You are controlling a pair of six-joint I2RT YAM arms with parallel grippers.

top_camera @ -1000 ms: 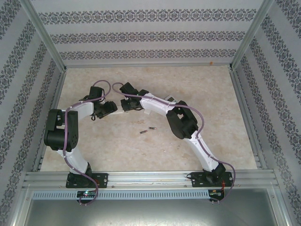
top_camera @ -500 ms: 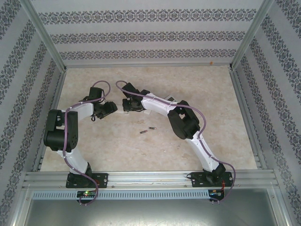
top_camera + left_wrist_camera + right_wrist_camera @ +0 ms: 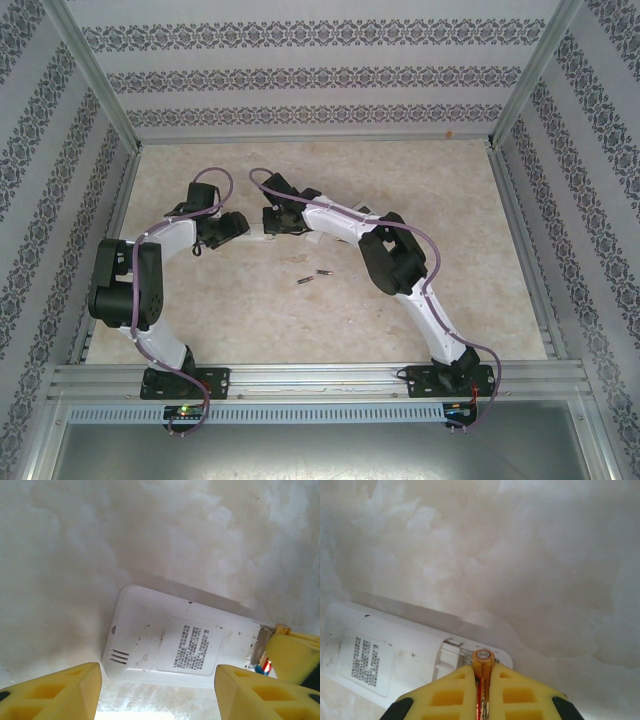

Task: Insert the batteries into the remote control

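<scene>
Pale marbled counter [image 3: 250, 320] inside a patterned-wall enclosure [image 3: 320, 75] is seen from the top view. Left arm [image 3: 165, 240] and right arm [image 3: 345, 225] are both reached inward, and their wrists are nearly met at mid-counter.

White remote control [image 3: 165, 640] is laid flat on the counter, back side up, between the two wrists. A printed label [image 3: 196, 646] and three short slots [image 3: 119, 656] are seen on its back. The battery compartment [image 3: 451, 656] at one end is uncovered.

Left jaws are held partly open. Their yellow pads [image 3: 55, 692] are set on either side of the remote's near long edge, label end. It cannot be told whether the remote is touched by them; nothing is clearly gripped.

Right jaws are closed tight on one battery [image 3: 483, 656]. The battery is pinched between the yellow fingers [image 3: 442, 695], with its round metal end pointed away from the wrist. It is held right at the rim of the open compartment; it cannot be told whether it is seated. In the left wrist view the same yellow finger [image 3: 292, 652] is seen at the remote's far end, with a red tip just beside it.

Two loose batteries [image 3: 303, 281] [image 3: 323, 272] are left on the counter near the right arm's elbow, just beside each other, apart from the remote.

A small pale item [image 3: 364, 211] is partly hidden behind the right arm; it is too small to be identified.
</scene>
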